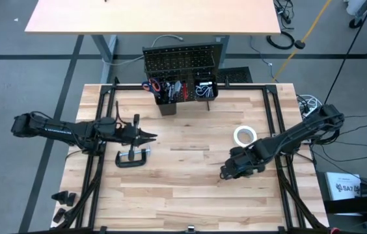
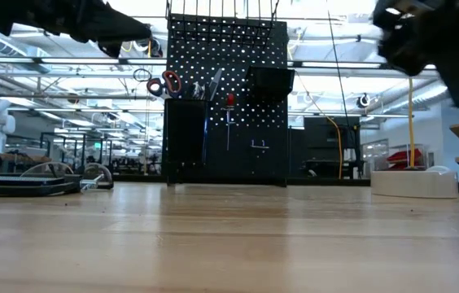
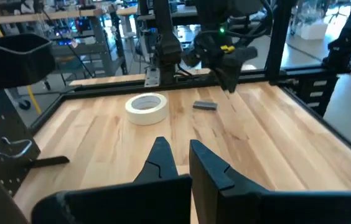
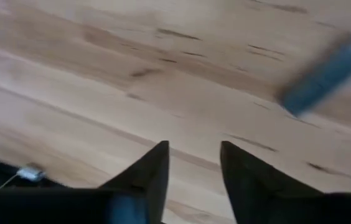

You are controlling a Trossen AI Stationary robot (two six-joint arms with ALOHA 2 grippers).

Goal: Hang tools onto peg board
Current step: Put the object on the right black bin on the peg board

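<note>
Two arms: both over the table [image 1: 190, 195], neither carrying a tool.
Right gripper [image 4: 193, 163]: nearest the front edge, fingers spread with bare wood between them; arm stretched low from the right side, seemingly heading for the blue-grey level [image 4: 326, 74].
Left gripper [image 1: 149, 137]: fingers pressed together, empty, arm held level above the black C-clamp [image 1: 133, 158], apparently waiting.
White tape roll [image 1: 244, 136]: flat, mid-table, right.
Peg board [image 1: 182, 60]: upright at the far edge, red-handled scissors [image 2: 163, 84] already in its black bin.

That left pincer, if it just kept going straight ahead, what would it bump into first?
Probably the other arm's pincer across the table. The tape roll and small grey bar lie below its line, though depth is hard to judge.
</note>
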